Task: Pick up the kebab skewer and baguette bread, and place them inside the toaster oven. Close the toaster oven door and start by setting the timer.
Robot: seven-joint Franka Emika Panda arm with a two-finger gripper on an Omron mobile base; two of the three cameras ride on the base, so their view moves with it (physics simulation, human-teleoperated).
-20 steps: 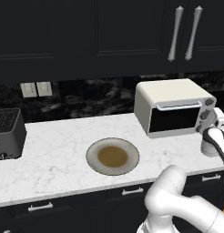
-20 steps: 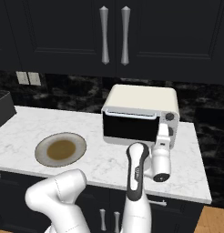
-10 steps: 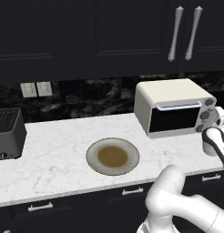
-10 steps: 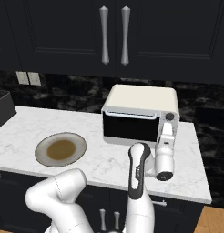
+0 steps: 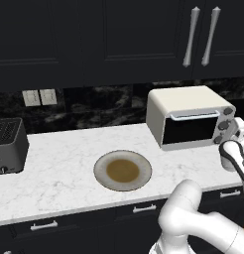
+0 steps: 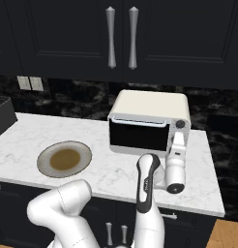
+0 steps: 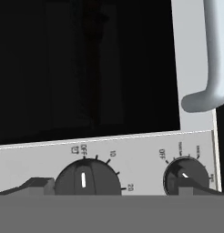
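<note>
Dark cabinets [image 5: 119,39] above, with long pale handles [image 6: 121,38], and a black marbled backsplash [image 5: 109,106] behind a white marble counter [image 5: 59,168]

Toaster oven [image 6: 149,121] as landmark: cream-white box standing on the counter against the backsplash, its door [image 6: 139,136] shut, dark glass, pale bar handle [image 6: 140,122] along the top edge. Inside not readable through the glass in the hand view, too dark to tell. Kebab skewer and baguette bread not to be made out anywhere on the counter

White arm [image 6: 150,186] raised in front of the oven, its hand [image 6: 176,162] directly at the oven's knob side

Left of the oven, well apart, a round plate [image 5: 123,170] with a brown centre, lying flat on the counter. Far left of the oven, at the counter's end, a dark grey slot toaster [image 5: 9,145]. On the wall above that, two pale outlets [image 5: 39,97]

Gripper [image 7: 118,187] close before the oven's control panel, jaws spread wide, grasping nothing; one dark fingertip [image 7: 34,185] beside the timer knob, the other over the neighbouring knob [image 7: 185,175]

Timer knob [image 7: 86,178] between the fingertips, its white mark pointing at the OFF label
</note>
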